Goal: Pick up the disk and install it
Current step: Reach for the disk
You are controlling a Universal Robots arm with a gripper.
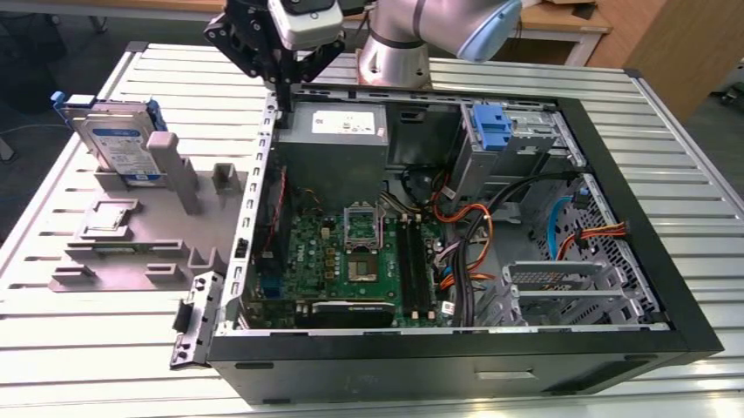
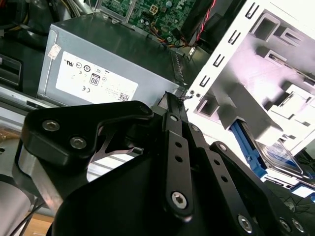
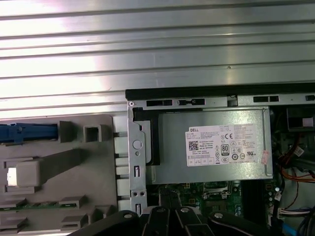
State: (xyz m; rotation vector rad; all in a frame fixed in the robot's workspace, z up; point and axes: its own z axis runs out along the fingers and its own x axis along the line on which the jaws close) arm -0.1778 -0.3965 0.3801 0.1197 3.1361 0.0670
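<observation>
The disk (image 1: 118, 144), a silver drive with a white-and-blue label in a blue carrier, stands on edge in a grey holder (image 1: 139, 235) at the exterior view's left, outside the computer case. My gripper (image 1: 279, 97) hangs over the case's back left corner, above the power supply, shut and holding nothing. It is well apart from the disk, toward the exterior view's right. In the second wrist view the shut fingertips (image 2: 172, 98) point at the case's edge, with the disk (image 2: 278, 156) beyond the holder. The first wrist view shows the disk's blue edge (image 3: 27, 132).
The open computer case (image 1: 651, 261) lies on a slatted metal table (image 1: 104, 348). Inside are a grey power supply (image 1: 337, 131) with a white sticker, a green motherboard (image 1: 361, 261), cables, and a blue bracket (image 1: 493, 126) in the drive bay at the back.
</observation>
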